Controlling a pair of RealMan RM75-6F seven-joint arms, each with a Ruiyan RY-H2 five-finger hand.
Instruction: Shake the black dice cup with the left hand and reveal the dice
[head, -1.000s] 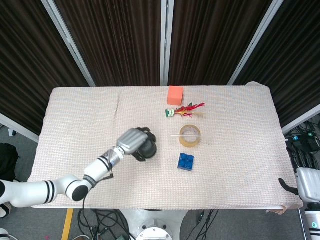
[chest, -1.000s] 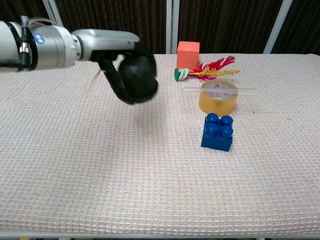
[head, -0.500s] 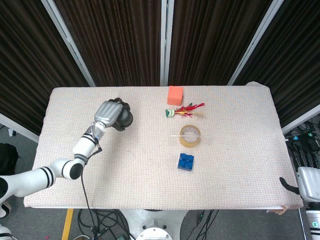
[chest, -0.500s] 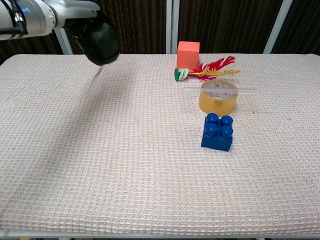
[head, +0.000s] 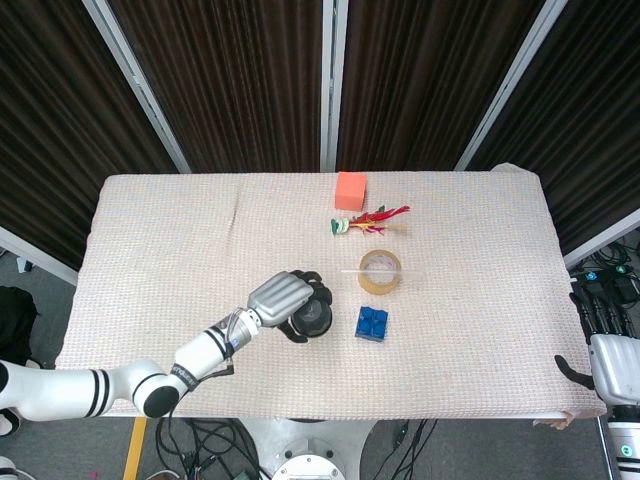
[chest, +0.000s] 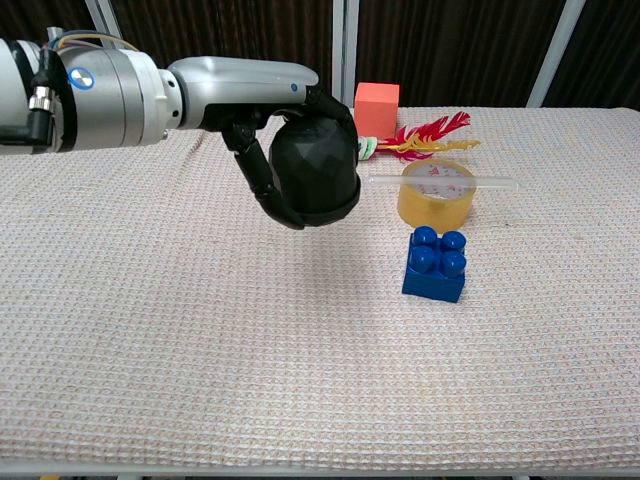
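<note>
**Left hand holds the dice cup above the counter**

The left hand (chest: 275, 150) has its dark fingers (chest: 262, 180) wrapped around the black dice cup (chest: 316, 170), which hangs clear of the counter (chest: 200, 330), mouth down and slightly tilted. In the head view the cup (head: 312, 318) sits just left of the blue brick (head: 371, 323). Behind the brick stands a roll of tape (chest: 435, 194) with a clear straw (chest: 445, 181) lying across its top. Farther back lie a red-and-yellow feathered toy (chest: 415, 140) and an orange block (chest: 376, 108). The right hand (head: 612, 362) shows only at the counter's far right edge; how its fingers lie cannot be told.
</note>
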